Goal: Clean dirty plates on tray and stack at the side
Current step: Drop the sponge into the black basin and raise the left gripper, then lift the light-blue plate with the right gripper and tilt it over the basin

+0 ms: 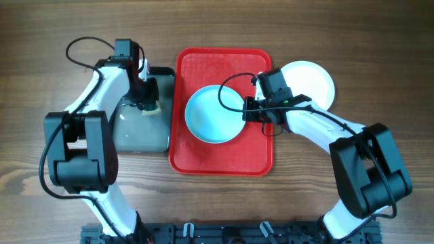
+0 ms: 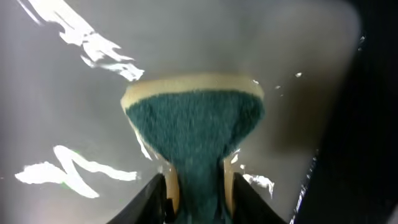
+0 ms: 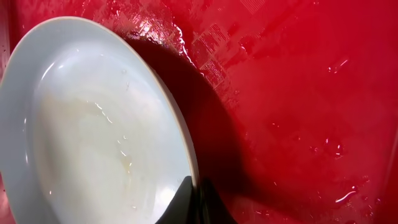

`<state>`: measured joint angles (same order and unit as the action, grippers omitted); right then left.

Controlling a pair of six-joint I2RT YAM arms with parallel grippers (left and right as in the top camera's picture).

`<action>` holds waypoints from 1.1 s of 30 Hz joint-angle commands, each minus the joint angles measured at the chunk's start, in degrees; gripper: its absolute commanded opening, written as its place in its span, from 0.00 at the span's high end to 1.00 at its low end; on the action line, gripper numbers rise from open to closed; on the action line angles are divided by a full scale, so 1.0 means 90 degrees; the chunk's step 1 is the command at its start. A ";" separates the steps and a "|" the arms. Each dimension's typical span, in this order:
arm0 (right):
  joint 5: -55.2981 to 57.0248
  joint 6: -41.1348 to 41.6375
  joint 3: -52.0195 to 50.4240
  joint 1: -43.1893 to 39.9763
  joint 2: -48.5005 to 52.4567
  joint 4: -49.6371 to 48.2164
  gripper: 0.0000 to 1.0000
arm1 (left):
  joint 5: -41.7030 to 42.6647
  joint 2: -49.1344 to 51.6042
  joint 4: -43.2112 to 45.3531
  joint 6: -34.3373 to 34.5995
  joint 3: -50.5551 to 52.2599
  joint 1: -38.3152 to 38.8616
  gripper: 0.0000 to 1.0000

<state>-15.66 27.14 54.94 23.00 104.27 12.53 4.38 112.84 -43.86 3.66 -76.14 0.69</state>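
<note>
Pinching sponge (image 2: 194,134), left fingers (image 2: 151,200) in pan (image 1: 139,135), right fingers (image 3: 185,200) clamping blue plate (image 3: 93,137), apparently tilted, on tray (image 3: 298,93)

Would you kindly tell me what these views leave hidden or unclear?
1. Overhead: the left arm hides most of the sponge in the grey pan.
2. Overhead: the white plate is partly covered by the right arm.
3. Right wrist: frame edges cut off the blue plate and nearly all of the right gripper.
4. No view shows what lies under the blue plate.

Warm brown wooden table (image 1: 380,27) (grain lines from left to right) under soft, even light
</note>
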 commanded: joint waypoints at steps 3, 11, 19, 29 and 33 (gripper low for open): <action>-0.0158 0.0002 -0.0024 0.0034 0.0100 -0.0058 0.96 | -0.0316 -0.0804 -0.0126 -0.0024 -0.0653 0.0015 0.68; -0.0160 0.0002 -0.0024 0.0034 0.0100 -0.0058 0.96 | -0.1421 -0.1360 0.0117 0.0476 -0.0697 -0.0121 0.34; -0.0129 0.0002 -0.0024 0.0034 0.0107 -0.0058 0.80 | -0.1428 -0.1358 0.0568 0.0505 -0.0697 -0.0605 0.00; 0.0131 0.0389 -0.0024 0.0034 0.0202 -0.0080 0.80 | -0.1426 -0.1358 0.0682 0.0500 -0.0697 -0.1438 0.00; 0.0134 0.0391 -0.0024 0.0034 0.0202 -0.0080 0.96 | -0.1426 -0.1358 0.0682 0.0500 -0.0697 -0.1435 0.00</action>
<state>-15.20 30.39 54.94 23.00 104.95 12.08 -7.90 100.82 -37.89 7.64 -81.93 -11.99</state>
